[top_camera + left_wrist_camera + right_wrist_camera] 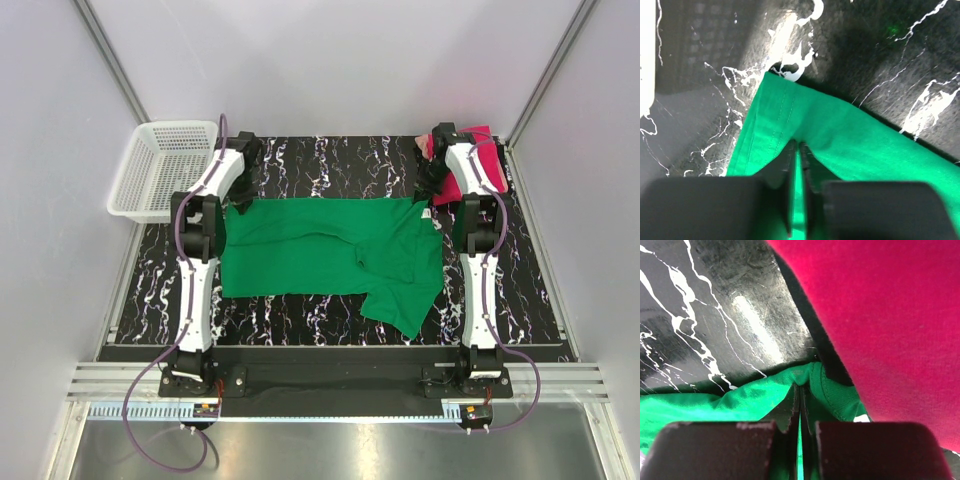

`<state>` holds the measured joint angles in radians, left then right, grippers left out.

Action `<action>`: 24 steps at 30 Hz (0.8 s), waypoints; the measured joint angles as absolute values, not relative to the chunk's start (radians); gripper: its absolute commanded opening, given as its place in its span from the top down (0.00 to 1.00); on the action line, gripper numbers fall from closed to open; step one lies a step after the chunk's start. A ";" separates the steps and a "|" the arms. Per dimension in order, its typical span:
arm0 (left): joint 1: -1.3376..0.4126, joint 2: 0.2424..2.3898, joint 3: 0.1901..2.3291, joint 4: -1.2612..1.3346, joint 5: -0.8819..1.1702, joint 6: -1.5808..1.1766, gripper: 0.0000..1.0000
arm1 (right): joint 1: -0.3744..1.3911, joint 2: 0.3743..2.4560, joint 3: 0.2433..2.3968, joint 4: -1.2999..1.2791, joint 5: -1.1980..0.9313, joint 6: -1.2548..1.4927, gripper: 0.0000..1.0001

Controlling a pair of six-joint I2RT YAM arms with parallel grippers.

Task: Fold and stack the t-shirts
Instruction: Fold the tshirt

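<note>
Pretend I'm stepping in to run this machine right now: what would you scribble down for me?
Left fingers: shut on the far left corner of the green t-shirt.
Right fingers: shut on its far right corner, close to the neck label.
Green t-shirt: spread across the table, with its near right part rumpled and turned over.
Pink t-shirt: at the far right corner, beside the right arm; I cannot tell whether it is folded.
Done: the green one is laid out and gripped at both far corners.
Left: fold it, probably by drawing the far edge toward the near edge, then stack the two shirts.
</note>
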<state>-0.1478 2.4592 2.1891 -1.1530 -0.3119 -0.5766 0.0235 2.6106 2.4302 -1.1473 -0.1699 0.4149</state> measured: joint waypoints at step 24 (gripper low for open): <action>-0.079 2.483 2.251 -1.236 -0.230 -0.600 0.60 | 0.023 2.647 2.513 -1.222 -0.137 0.420 0.76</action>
